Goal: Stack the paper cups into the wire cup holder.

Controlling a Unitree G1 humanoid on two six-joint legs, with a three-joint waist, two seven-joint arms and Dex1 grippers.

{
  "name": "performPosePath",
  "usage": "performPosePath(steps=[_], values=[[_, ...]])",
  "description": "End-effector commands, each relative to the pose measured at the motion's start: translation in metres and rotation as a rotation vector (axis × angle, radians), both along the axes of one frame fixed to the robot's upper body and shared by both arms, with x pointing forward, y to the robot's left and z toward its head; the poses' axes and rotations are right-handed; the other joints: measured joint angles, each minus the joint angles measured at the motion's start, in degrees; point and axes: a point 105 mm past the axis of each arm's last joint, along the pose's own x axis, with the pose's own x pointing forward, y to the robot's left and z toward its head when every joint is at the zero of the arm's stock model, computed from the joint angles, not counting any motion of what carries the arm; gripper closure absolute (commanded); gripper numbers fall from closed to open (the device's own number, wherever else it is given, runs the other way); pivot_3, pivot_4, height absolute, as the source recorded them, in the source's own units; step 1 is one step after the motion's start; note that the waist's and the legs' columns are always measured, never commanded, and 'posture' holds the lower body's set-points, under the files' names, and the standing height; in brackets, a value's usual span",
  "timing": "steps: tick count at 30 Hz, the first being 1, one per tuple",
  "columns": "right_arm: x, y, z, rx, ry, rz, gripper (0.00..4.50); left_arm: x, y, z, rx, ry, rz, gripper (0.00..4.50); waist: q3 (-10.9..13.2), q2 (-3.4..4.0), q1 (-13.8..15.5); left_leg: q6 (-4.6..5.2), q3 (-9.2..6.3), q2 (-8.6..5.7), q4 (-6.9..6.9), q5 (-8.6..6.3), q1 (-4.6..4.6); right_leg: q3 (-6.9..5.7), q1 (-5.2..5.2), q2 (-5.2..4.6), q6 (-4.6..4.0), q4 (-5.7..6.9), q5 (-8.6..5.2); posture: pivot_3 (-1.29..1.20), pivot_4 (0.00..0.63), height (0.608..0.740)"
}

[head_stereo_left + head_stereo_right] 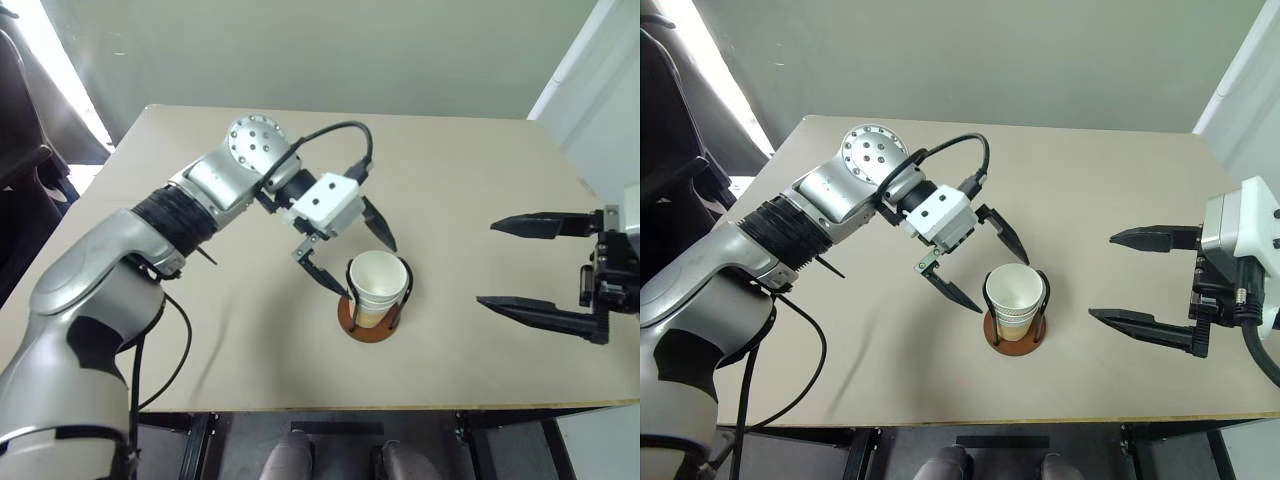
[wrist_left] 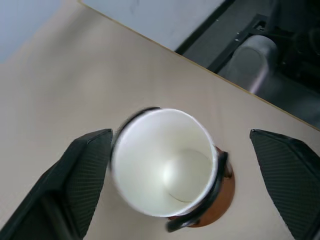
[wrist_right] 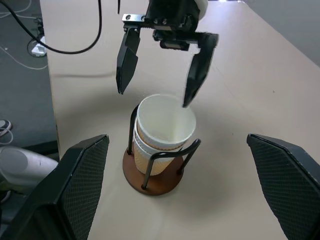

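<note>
Setting: a plain beige surface with a pale wall behind it, seen from above in the head views.
Wire cup holder: a round rust-brown disc base with thin black wire loops rising upright, standing lower centre of the head frames, near the front edge of the surface.
Paper cups: small tapered yellow-tan paper cups with white rims and white insides, nested one inside another and seated upright within the wire loops; the right wrist view shows at least two rims stacked, and the exact count cannot be told. The top cup's mouth is open and white inside, as the left wrist view shows.
Left gripper: two black fingers on a white block at the end of a silver arm that reaches in from the left of the frame. Its jaws stand wide apart, one on each side just above the top cup's rim, holding nothing; in the left wrist view the cup sits between the two fingers, close to one and clear of the other.
Right gripper: at the right edge of the head frames, well apart from the holder, its two black fingers pointing toward centre frame. Its jaws are spread wide and empty, hovering above the bare surface.
</note>
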Motion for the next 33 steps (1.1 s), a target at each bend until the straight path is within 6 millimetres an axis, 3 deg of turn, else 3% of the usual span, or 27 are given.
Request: performPosePath(steps=[1, 4, 8, 11, 13, 16, 20, 33], values=[[0.006, -0.001, 0.005, 0.002, -0.032, 0.023, 0.00, 0.006, 0.006, 0.021, -0.073, -0.023, 0.046, 0.02, 0.0, 0.00, 0.0, 0.00, -0.01, 0.00, 0.00, 0.00, 0.00, 0.00, 0.00, 0.00, 0.01, 0.01, 0.00, 0.00, 0.150, 0.740], [0.019, -0.008, -0.003, 0.018, 0.000, 0.023, 0.00, 0.020, 0.033, 0.033, -0.159, 0.005, 0.213, 0.02, 0.0, 0.02, 0.0, 0.02, 0.00, -0.01, 0.00, 0.02, -0.01, 0.00, -0.01, 0.00, 0.04, 0.01, 0.00, 0.00, 0.150, 0.740], [0.039, -0.028, -0.014, 0.041, 0.057, -0.013, 0.00, 0.027, 0.099, 0.021, -0.209, 0.100, 0.501, 0.02, -0.1, 0.17, -1.5, 0.01, 0.02, -0.01, -0.07, 0.03, 0.08, 0.07, -0.05, 0.04, 0.05, 0.03, 0.00, 0.00, 0.150, 0.740], [0.049, -0.045, -0.018, 0.045, 0.079, -0.040, 0.00, 0.018, 0.147, 0.009, -0.245, 0.187, 0.685, 0.02, -0.1, 0.20, -1.8, -0.05, -0.01, 0.00, -0.21, 0.08, 0.10, 0.11, -0.16, 0.06, 0.04, 0.03, -0.01, 0.00, 0.150, 0.740], [0.054, -0.056, -0.023, 0.062, 0.104, -0.049, 0.00, 0.008, 0.192, -0.004, -0.280, 0.274, 0.860, 0.02, -0.1, 0.20, -1.8, -0.07, -0.04, 0.00, -0.25, 0.09, 0.08, 0.09, -0.21, 0.06, 0.04, 0.02, -0.01, 0.00, 0.150, 0.740], [0.057, -0.063, -0.040, 0.055, 0.177, -0.032, 0.00, -0.016, 0.228, -0.025, -0.326, 0.413, 0.990, 0.02, -0.1, 0.20, -2.0, -0.10, -0.04, 0.01, -0.44, 0.11, 0.12, 0.11, -0.24, 0.05, -0.02, 0.00, -0.03, 0.00, 0.150, 0.740], [0.069, -0.072, -0.055, 0.033, 0.232, -0.039, 0.00, -0.043, 0.243, -0.049, -0.321, 0.502, 1.085, 0.02, -0.1, 0.16, -1.8, -0.11, -0.05, 0.00, -0.53, 0.17, 0.28, 0.10, -0.11, 0.01, -0.12, 0.06, -0.07, 0.00, 0.150, 0.740], [0.094, -0.066, -0.056, 0.071, 0.235, -0.004, 0.00, -0.060, 0.244, -0.050, -0.399, 0.476, 1.196, 0.02, -0.1, 0.11, -2.1, -0.04, -0.07, 0.01, -0.72, 0.21, 0.87, -0.05, -0.03, 0.02, -1.03, 0.89, -0.21, 0.00, 0.150, 0.740]])
